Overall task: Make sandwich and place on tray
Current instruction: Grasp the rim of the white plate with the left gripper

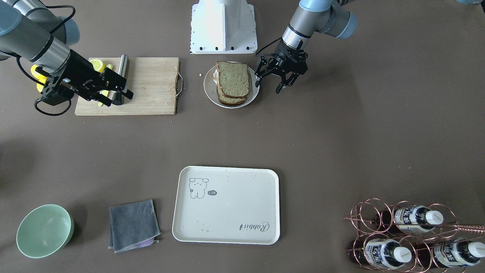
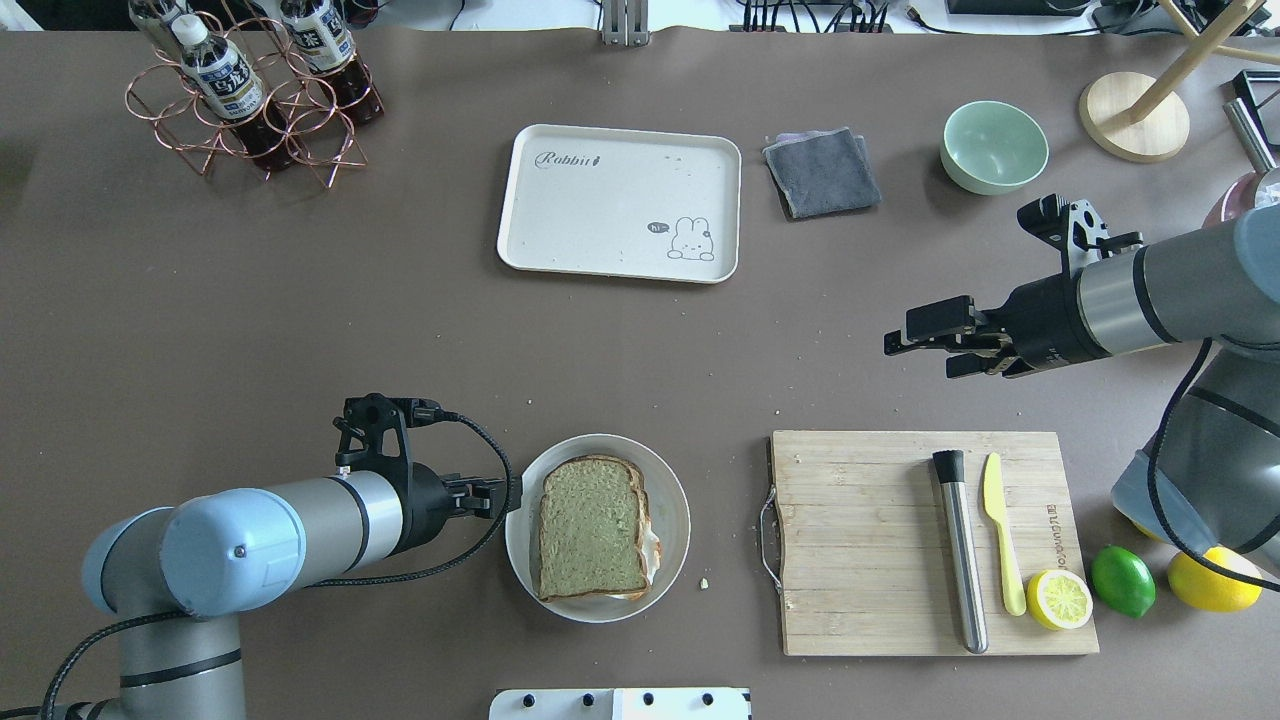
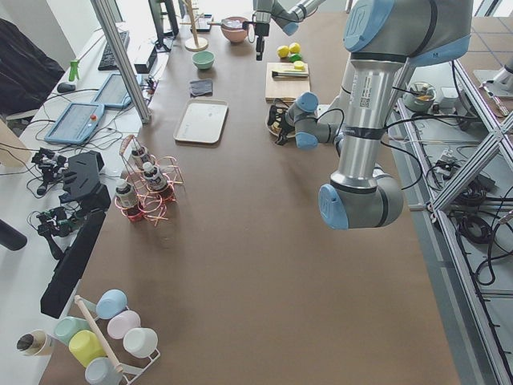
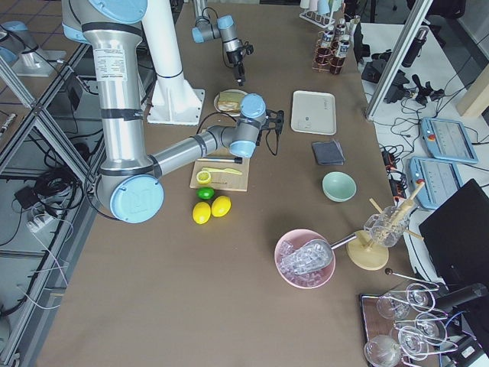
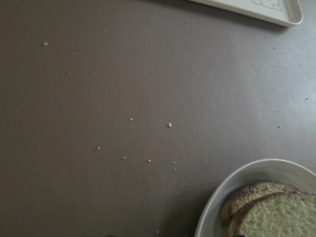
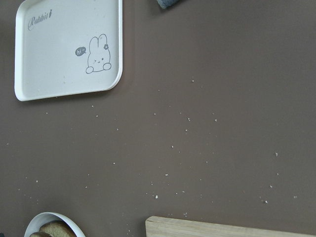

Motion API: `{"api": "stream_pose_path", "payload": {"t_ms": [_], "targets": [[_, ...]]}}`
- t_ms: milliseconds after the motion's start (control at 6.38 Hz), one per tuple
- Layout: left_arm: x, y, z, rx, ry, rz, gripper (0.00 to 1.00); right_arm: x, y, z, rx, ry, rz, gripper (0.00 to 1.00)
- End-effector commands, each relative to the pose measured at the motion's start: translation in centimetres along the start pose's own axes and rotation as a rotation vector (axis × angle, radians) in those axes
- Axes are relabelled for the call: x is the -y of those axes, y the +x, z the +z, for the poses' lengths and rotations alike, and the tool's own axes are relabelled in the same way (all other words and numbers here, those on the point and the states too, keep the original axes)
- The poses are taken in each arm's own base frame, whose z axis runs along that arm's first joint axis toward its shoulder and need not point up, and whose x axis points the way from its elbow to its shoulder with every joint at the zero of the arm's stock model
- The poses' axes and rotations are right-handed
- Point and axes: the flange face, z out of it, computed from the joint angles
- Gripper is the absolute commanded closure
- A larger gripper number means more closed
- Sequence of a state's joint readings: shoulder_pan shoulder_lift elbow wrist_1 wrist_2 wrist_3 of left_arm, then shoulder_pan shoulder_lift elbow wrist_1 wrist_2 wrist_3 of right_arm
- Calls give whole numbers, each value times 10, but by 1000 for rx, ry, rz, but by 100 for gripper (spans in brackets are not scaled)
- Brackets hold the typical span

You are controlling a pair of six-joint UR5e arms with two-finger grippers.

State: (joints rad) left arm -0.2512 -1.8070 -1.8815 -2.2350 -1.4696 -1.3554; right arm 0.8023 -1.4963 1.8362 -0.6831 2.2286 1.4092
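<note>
Sandwich [image 2: 592, 528] sat stacked on the round white plate [image 2: 672, 500], lower centre of the overhead view. The top slice was slightly offset from the bottom one, and a bit of egg white peeked out on the frame-right side. It looked assembled, so the likely remaining step was the move to the tray [image 2: 600, 210], which sat upper centre, well apart from the plate, with nothing on it but crumbs.

Left gripper [image 1: 269, 84] was low beside the plate, at its frame-left rim in the overhead view. Its fingers were apart and held nothing, and it was probably lined up to take the sandwich or the plate from the side. Right gripper [image 2: 925, 345] hovered right of centre, above the wooden cutting board [image 2: 860, 540] in the frame. Its fingers were also apart and empty, likely parked out of the left arm's way.

Room: a wide strip of bare brown counter [image 2: 400, 330] lay between plate and tray, with no obstacles on a straight path. The grey cloth [image 2: 822, 172] was just beside the tray's frame-right edge, with the green bowl [image 2: 994, 146] further right. The bottle rack [image 2: 250, 100] stood upper left, well apart. The tray had a raised lip and the plate a shallow rim, and the load would need to clear both. The loose stack could shear if gripped from one edge only.
</note>
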Motion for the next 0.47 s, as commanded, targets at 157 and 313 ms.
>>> {"api": "stream_pose_path", "payload": {"t_ms": [157,313], "targets": [[-17,2,7,6,-11,-2,59,1,1,1,-4,12,0,1],[-22,4,10,6,-18,0,59,1,3,1,-8,13,3,1]]}}
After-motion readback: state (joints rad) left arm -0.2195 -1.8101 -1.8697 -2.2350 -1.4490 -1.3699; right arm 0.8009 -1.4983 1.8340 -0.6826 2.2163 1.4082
